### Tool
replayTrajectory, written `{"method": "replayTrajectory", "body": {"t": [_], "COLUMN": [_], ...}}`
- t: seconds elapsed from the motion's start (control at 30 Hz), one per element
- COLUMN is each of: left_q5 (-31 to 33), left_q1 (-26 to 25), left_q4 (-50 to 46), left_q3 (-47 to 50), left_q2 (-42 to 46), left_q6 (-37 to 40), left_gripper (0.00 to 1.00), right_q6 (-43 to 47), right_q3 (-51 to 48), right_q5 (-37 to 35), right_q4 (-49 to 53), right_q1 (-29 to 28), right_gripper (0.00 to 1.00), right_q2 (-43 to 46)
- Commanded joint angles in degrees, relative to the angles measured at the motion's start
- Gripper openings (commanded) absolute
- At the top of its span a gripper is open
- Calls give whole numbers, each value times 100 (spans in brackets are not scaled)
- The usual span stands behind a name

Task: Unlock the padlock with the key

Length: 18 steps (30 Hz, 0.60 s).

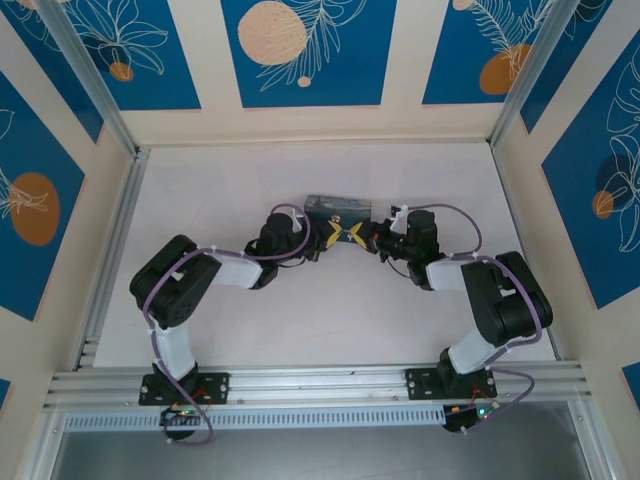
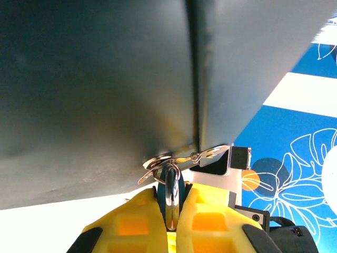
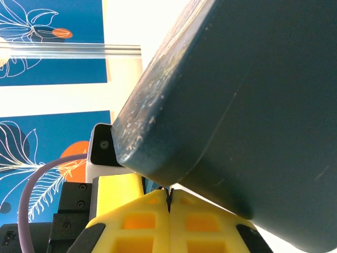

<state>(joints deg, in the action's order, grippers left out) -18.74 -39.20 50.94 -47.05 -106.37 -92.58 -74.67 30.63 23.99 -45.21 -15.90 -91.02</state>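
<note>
Looks up along right gripper [image 3: 169, 199], bottom centre, yellow fingers [image 3: 142, 221] pressed together. Pinches key [image 3: 169, 192] edge-on at tips, no more than a thin dark sliver, right under box; contact unclear. Takes in box [image 3: 237, 105], dark blue, tilted, upper right, speckled rounded corner at left. Catches white-black block [image 3: 101, 150] beside that corner, purple cable [image 3: 31, 184] lower left, blue leaf panels [image 3: 52, 21] and rail [image 3: 68, 50] behind.

The fingers [image 2: 131, 221] of the left gripper [image 2: 172, 211] hide most of the padlock [image 2: 171, 192], and the box [image 2: 95, 95] runs past the picture's edges.
</note>
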Motion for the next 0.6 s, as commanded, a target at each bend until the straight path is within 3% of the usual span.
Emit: {"method": "replayTrajectory", "body": {"t": [0.0, 0.57], "left_q5": [-481, -208], "left_q1": [-255, -281], "left_q4": [618, 1256], "left_q3": [71, 152], "left_q2": [-2, -180], "left_q6": [-153, -473], "left_gripper": [0, 0], "right_q6": [-142, -675], "right_q3": [-84, -282], "right_q5": [80, -175], "right_q4": [-550, -954], "right_q1": [-202, -468], "right_gripper": [0, 0], "right_q2": [-129, -323]}}
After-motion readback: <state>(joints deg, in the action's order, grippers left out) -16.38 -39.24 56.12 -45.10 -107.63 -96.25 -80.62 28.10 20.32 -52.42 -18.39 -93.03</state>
